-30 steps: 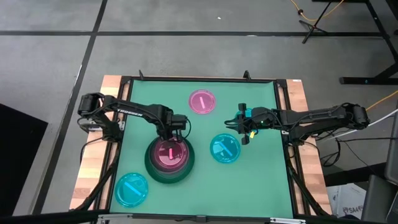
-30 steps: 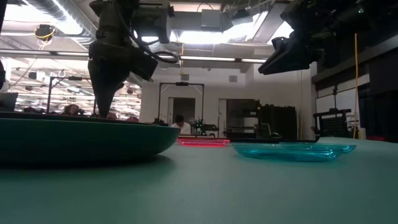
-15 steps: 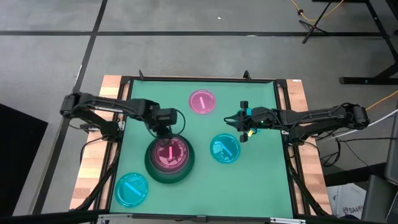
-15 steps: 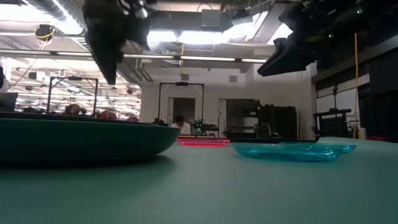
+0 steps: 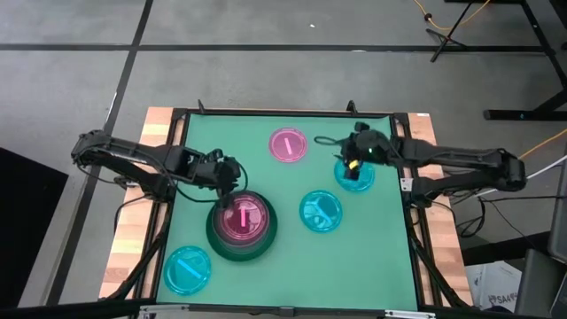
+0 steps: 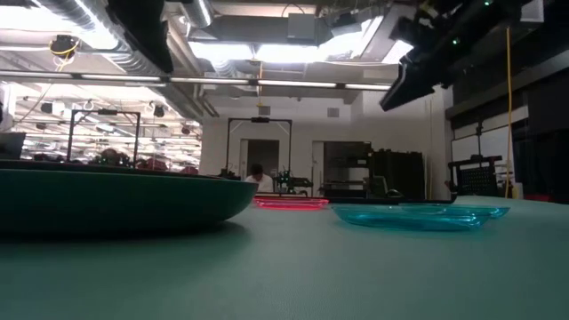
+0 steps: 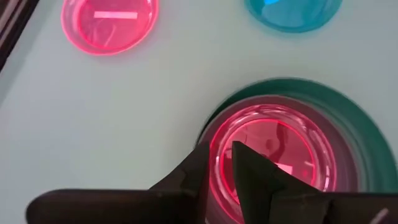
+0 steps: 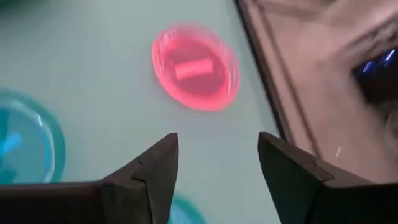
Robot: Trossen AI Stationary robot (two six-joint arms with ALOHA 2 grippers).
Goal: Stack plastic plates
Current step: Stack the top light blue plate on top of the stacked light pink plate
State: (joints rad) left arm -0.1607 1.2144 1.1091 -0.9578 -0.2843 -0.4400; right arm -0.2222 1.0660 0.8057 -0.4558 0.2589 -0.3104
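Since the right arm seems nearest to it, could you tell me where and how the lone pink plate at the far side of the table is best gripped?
Probably by its raised rim. The pink plate lies flat on the table, shallow and apart from the others, so only the edge offers a pinch. The open right gripper could descend from above on the rim's near-right side, one finger inside, one outside.

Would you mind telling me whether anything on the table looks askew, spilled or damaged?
Only the stack stands out. It sits off-centre on the big green plate, and the loose pink plate and three cyan plates lie flat and apart.
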